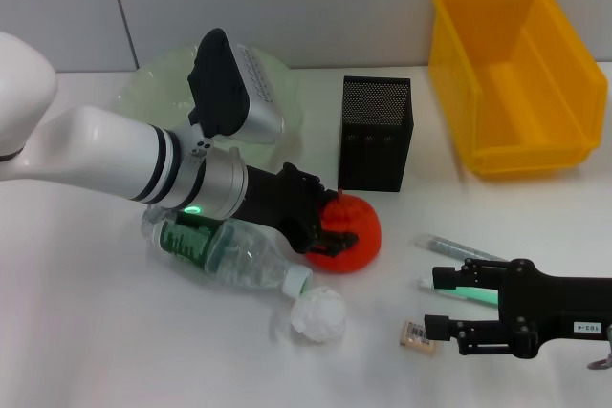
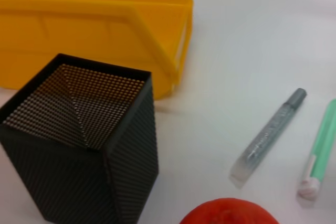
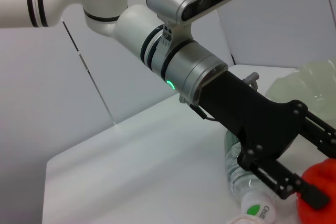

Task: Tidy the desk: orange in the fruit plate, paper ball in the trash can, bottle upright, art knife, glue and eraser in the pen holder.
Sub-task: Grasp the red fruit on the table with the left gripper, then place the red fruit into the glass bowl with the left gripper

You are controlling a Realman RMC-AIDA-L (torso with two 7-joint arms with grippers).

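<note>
While the left gripper (image 1: 335, 225) reaches out over the middle of the desk (image 1: 86, 332), its black fingers sit spread around the orange (image 1: 356, 228), one on the far side and one on the near side; whether they press the skin or only bracket it cannot be told. The orange rests on the desk just in front of the pen holder (image 1: 375, 133), which stands upright toward the back edge, and the left wrist view shows only the fruit's red top (image 2: 228, 212) below the holder's mesh wall (image 2: 79, 129). The bottle (image 1: 225, 250) lies on its side under the left arm, cap pointing toward the front right, with the paper ball (image 1: 318, 315) just beside the cap, nearer the front edge. The plate (image 1: 153, 83) sits at the back left, partly hidden by the arm's wrist camera. The bin (image 1: 516, 78) stands at the back right corner, beside the pen holder but apart from it. The right gripper (image 1: 438, 303) lies low near the front right, its fingers parted and pointing left; the eraser (image 1: 417, 335) lies flat just beside the nearer fingertip, seemingly not gripped. Between the fingers a green-and-white stick (image 1: 459, 287) lies on the desk, and a clear grey-capped tube (image 1: 459, 247) lies slightly farther back, the two roughly parallel in the left wrist view.
</note>
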